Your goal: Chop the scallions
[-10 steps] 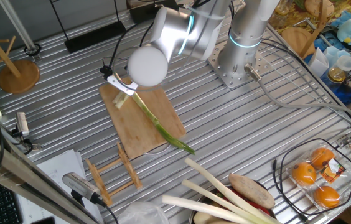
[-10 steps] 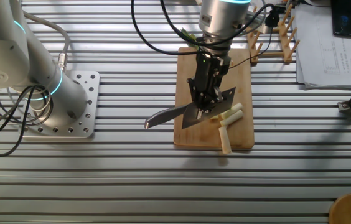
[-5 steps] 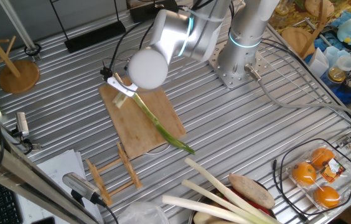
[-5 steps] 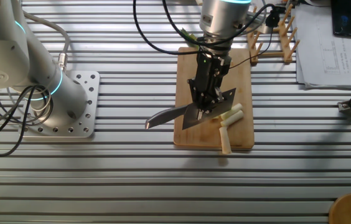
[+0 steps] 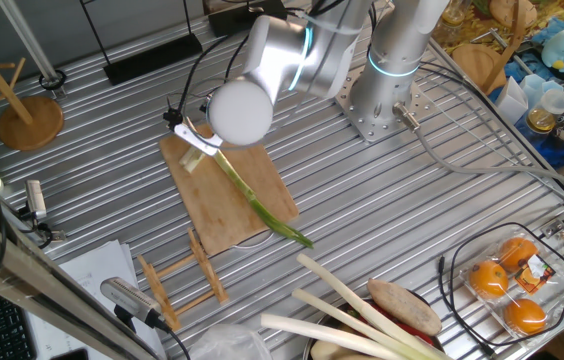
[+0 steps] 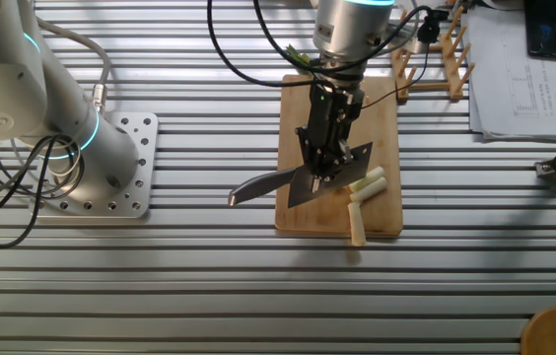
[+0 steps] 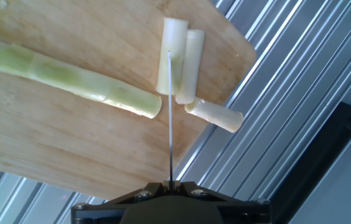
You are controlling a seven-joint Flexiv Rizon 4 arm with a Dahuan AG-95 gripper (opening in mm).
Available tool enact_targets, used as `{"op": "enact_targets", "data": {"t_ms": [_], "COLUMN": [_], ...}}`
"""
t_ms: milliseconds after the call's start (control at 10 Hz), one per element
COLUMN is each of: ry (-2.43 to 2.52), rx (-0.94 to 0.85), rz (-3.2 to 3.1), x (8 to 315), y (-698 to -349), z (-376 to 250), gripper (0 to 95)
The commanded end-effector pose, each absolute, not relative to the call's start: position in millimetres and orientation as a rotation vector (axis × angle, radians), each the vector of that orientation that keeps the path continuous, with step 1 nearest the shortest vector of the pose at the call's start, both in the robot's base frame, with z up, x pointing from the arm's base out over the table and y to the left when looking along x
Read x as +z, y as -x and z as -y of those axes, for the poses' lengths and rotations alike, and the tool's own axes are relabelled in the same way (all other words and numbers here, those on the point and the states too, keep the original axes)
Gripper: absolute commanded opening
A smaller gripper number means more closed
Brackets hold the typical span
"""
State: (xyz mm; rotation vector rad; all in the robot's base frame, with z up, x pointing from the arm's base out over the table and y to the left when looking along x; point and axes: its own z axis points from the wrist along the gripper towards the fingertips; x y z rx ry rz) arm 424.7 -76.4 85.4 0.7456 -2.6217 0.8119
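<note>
Chopping is mid-way: 3 pale pieces point(image 7: 187, 68) lie cut at the end of the board point(image 6: 382, 138), and the long scallion point(image 7: 63, 78) rests across the board, its cut end just beside them. The gripper point(image 6: 325, 156) is clamped on the knife point(image 6: 288, 180), whose blade appears edge-on in the hand view, raised above the gap between stalk and pieces. In the fixed view the green tip point(image 5: 297, 237) hangs off the board's edge. Next, I judge, the blade must shift along the stalk, then drop straight down for another slice.
</note>
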Motion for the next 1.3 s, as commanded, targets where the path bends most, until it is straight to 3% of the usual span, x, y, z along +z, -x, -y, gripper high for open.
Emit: {"op": "enact_targets", "data": {"t_ms": [100,1300], "ry": [-0.748,-0.726], "rx": [0.814,0.871], "rz": [2.628,2.621], "x": [87.1,108.5], "y": [-423.5,-408.6], "z": [78.8,93.7], "gripper": [0.0,0.0]}}
